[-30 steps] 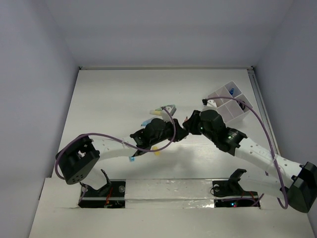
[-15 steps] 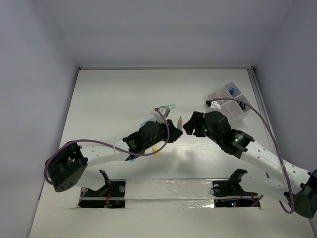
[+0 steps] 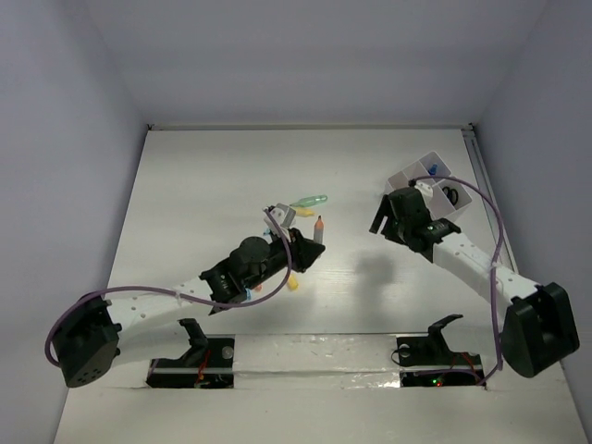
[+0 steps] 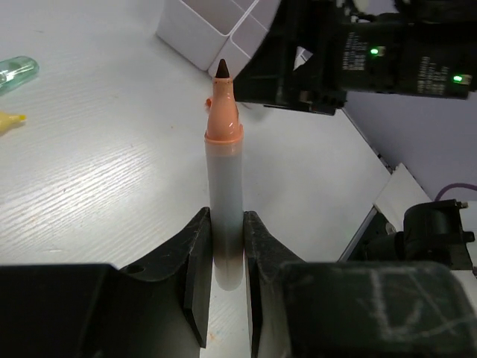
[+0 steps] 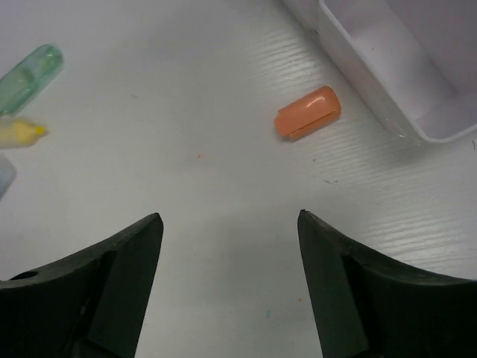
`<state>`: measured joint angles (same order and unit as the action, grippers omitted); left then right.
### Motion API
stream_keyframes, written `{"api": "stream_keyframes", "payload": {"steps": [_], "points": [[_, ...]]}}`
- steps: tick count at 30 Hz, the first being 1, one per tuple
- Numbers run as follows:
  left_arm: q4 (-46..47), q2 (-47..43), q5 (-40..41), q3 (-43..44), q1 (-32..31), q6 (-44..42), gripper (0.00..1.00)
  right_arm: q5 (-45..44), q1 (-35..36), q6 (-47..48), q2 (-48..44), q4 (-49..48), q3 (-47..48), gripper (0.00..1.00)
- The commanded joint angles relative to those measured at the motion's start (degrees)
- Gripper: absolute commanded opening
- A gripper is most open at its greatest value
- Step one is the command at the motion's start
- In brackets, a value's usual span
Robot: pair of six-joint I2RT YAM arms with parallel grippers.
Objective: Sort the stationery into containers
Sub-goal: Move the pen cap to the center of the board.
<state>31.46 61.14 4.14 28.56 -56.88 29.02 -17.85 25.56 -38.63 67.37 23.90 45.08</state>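
Note:
My left gripper [image 4: 225,218] is shut on the lower end of a grey marker [image 4: 225,186] with an orange collar and a bare dark tip; in the top view the marker [image 3: 319,228] points away from the arms at mid-table. My right gripper [image 5: 229,216] is open and holds nothing, hovering over the table [image 3: 377,222]. An orange cap [image 5: 308,112] lies loose just ahead of it, beside the corner of the clear-white divided tray [image 5: 387,67] [image 3: 416,180].
A green marker [image 3: 312,200] [image 5: 28,78] and a yellow piece [image 3: 303,211] [image 5: 19,133] lie behind the grey one. Small blue, orange and yellow bits [image 3: 293,284] lie under the left arm. The tray holds a blue item [image 3: 432,169] and black-handled scissors.
The two grippers were together at mid-table; now they are apart. My right gripper has opened and swung back toward the tray. My left arm has kept the uncapped marker.

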Motion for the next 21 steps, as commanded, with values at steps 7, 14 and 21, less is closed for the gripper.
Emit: {"api": "stream_keyframes", "payload": {"steps": [7, 14, 21], "points": [[6.86, -2.60, -5.72, -4.91, 0.11, -4.14, 0.00, -8.15, -1.22, -4.87, 11.63, -4.13, 4.05, 0.83], [11.24, -5.16, -8.35, -7.81, -0.51, -3.44, 0.00, -13.52, -1.22, -12.24, 15.77, -5.71, 4.14, 0.78], [11.95, -5.60, -8.89, -9.31, -4.10, -3.61, 0.00, -19.33, -1.22, -17.61, 22.00, -5.09, 7.04, 0.69]]}}
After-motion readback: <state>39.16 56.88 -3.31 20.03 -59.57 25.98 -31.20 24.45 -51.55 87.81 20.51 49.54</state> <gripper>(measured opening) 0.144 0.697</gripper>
